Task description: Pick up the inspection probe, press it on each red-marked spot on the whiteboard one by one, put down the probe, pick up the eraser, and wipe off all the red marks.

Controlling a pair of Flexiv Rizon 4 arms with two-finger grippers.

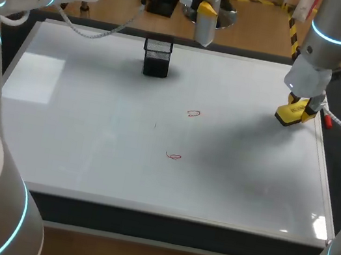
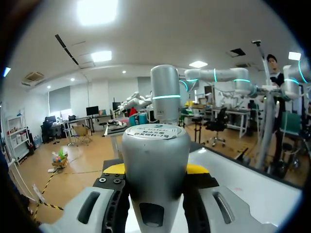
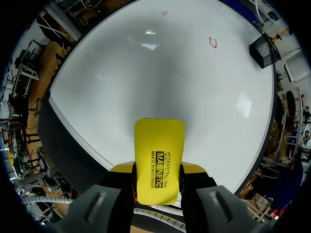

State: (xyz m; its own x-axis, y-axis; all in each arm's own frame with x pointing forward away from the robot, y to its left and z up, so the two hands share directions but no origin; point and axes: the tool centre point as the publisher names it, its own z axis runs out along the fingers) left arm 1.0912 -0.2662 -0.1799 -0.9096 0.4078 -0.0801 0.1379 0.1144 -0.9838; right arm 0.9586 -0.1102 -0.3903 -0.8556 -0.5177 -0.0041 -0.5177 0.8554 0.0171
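The left gripper (image 2: pixel 155 171) is closed on the silver inspection probe (image 2: pixel 155 145), its yellow tips pressed against both sides of the barrel. It holds the probe in the air over the far edge of the whiteboard (image 1: pixel 92 120), off to the right of the black mesh holder (image 1: pixel 157 56). The right gripper (image 3: pixel 158 171) clamps the yellow eraser (image 3: pixel 159 160) from both sides, low over the board near its right edge; contact with the board cannot be told. The far red mark (image 1: pixel 193 113) and the near red mark (image 1: pixel 173 156) sit around the board's middle, well apart from both grippers
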